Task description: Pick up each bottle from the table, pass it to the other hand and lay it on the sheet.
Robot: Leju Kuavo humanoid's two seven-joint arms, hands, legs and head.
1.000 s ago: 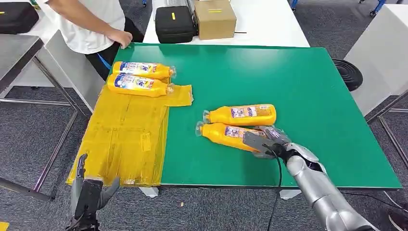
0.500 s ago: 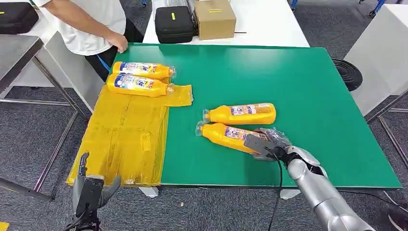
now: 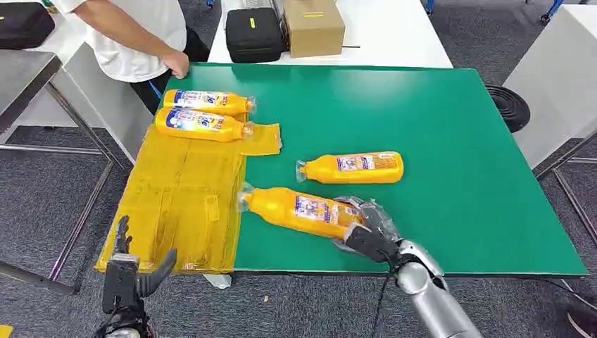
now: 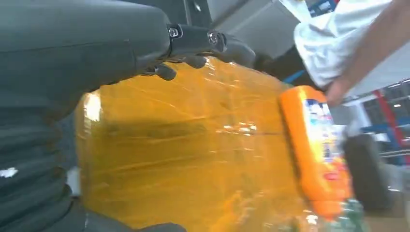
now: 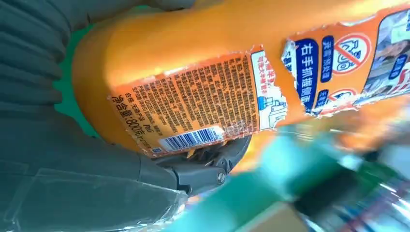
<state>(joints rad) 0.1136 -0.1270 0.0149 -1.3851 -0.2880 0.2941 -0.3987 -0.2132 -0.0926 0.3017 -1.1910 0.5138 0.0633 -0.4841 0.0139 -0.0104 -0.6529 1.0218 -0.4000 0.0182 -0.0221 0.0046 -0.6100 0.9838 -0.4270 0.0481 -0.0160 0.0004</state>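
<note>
Head view: nearest, low at the left, the robot's left hand [image 3: 127, 271] is held up at the near edge of the table with its dark fingers spread apart and nothing in them. It is in front of the yellow plastic sheet [image 3: 179, 204], which covers the left part of the green table top [image 3: 436, 134] and drapes over the near edge.

At the near right, the robot's right hand [image 3: 366, 236] grips the base end of an orange plastic bottle with a printed label [image 3: 299, 210]. This held bottle is tilted, its cap end toward the sheet and just at the sheet's right border; whether it touches the table I cannot tell. In the right wrist view the same bottle [image 5: 203, 72] lies against the grey palm, label and barcode facing the camera.

A little farther, a second orange bottle [image 3: 352, 167] lies on its side on the bare green surface — apart from the held one.

Farther at the left, two more orange bottles [image 3: 204, 113] lie side by side on the far end of the sheet, touching or nearly so. Behind them a person in a white shirt [image 3: 134, 35] rests a hand on the table corner. Beyond the green top, a black case [image 3: 255, 32] and a brown cardboard box [image 3: 313, 27] stand on a white table.
</note>
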